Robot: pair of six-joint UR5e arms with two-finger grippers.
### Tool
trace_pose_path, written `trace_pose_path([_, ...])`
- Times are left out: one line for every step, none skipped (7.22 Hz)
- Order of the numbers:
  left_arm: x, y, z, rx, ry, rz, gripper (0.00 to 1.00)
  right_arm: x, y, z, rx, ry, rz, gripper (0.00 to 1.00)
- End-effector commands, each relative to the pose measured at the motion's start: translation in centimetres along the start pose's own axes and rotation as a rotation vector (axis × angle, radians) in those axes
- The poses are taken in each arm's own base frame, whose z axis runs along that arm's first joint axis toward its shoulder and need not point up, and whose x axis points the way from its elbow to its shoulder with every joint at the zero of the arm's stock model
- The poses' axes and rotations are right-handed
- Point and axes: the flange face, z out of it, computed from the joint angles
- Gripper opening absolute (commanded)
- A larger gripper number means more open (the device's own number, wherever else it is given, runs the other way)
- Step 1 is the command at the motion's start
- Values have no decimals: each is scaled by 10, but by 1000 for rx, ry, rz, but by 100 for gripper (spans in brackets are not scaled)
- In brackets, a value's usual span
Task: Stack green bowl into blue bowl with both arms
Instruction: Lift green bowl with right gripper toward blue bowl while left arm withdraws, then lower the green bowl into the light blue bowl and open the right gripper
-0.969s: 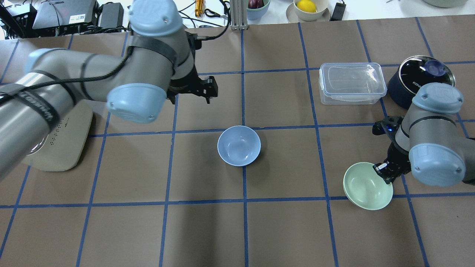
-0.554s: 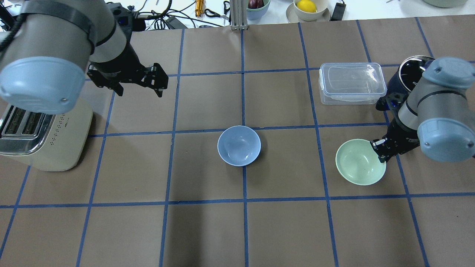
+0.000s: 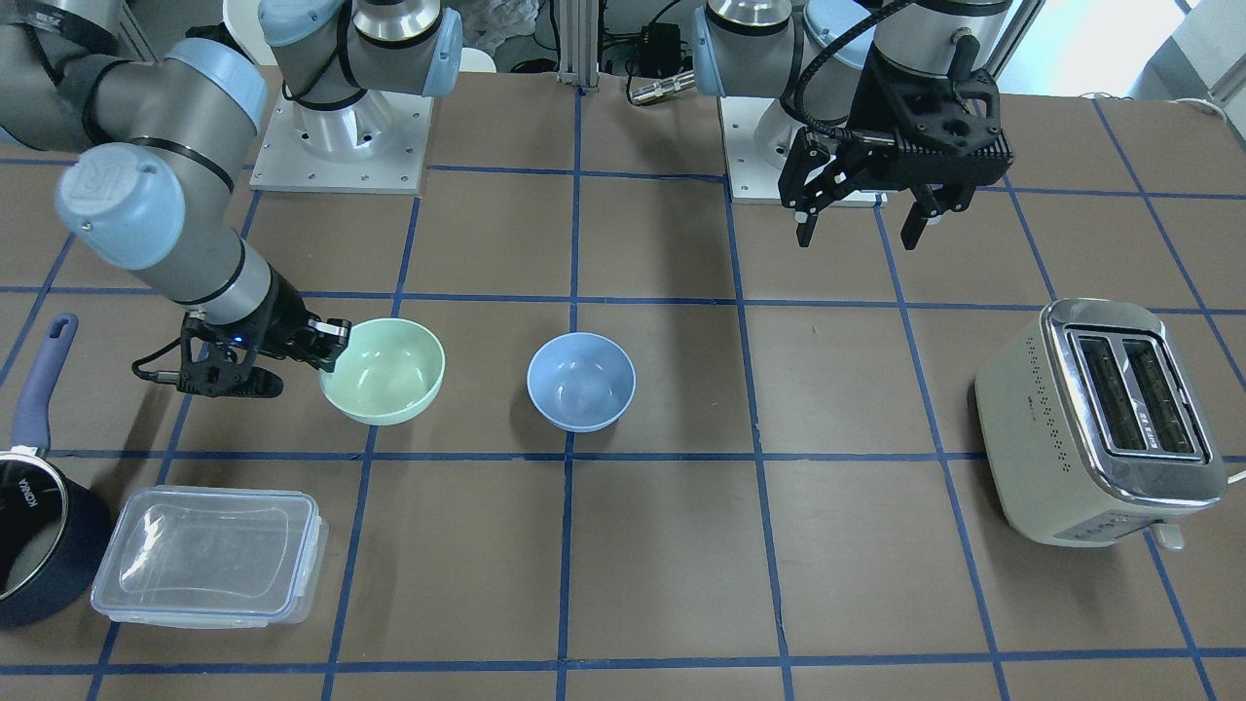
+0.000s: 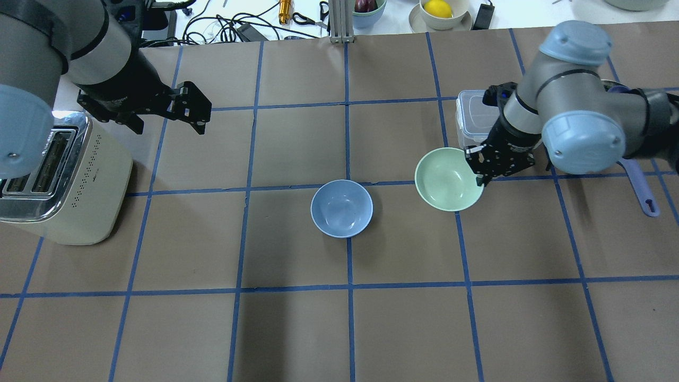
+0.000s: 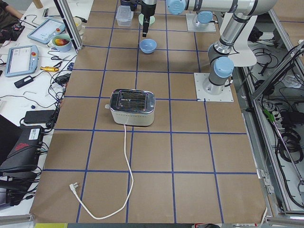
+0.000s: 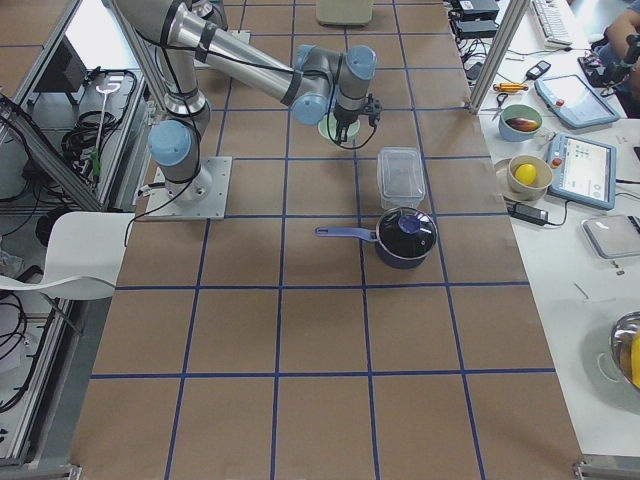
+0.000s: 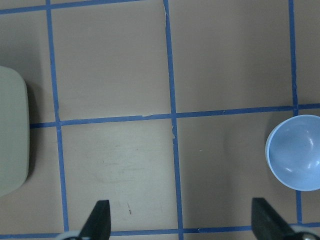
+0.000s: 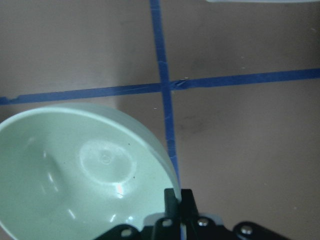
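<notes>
- The right gripper [image 4: 477,172] was clamped on the rim of the green bowl [image 4: 448,179]. The wrist view showed its two fingers pinched tight over the rim's edge, on the side of the bowl facing the robot's right.
- The green bowl hung open side up on the robot's right half of the table, just in front of the clear lidded container [image 4: 477,114]. It looked lifted clear of the paper, though the pictures did not settle that.
- The blue bowl [image 4: 341,208] sat upright and empty near the table's middle, apart from the green one.
- The deciding relation: from the held bowl, the blue bowl lay to the robot's left and a little nearer the robot — a short sideways carry, with nothing between the two.
- The left gripper [image 3: 859,229] hung unclenched and empty, jaws wide, well off to the far left beside the toaster [image 4: 69,175]. The right arm was plainly the nearer one.
</notes>
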Motion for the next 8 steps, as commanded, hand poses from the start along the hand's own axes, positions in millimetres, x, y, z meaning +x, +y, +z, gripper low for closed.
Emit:
trace_pose_path([-6, -15, -10, 24, -12, -10, 100, -99, -16, -16, -13, -24, 60, 0])
trace_pose_path([-6, -23, -19, 34, -11, -10, 100, -130, -15, -4, -24, -14, 65, 0])
trace_pose_path([-6, -27, -18, 31, -7, -10, 100, -148, -10, 13, -54, -9, 62, 0])
trace_pose_path([-5, -28, -17, 29, -3, -16, 100, -168, 1, 21, -78, -26, 43, 0])
trace_pose_path([-6, -31, -21, 38, -3, -19, 100, -175, 11, 27, -119, -12, 29, 0])
trace_pose_path([-7, -34, -19, 34, -3, -19, 100, -180, 18, 29, -137, -4, 20, 0])
trace_pose_path([-5, -34, -17, 30, 4, -19, 100, -188, 22, 35, -138, -2, 3, 0])
trace_pose_path([-3, -32, -13, 22, 5, -16, 100, -187, 23, 48, -153, 0, 3, 0])
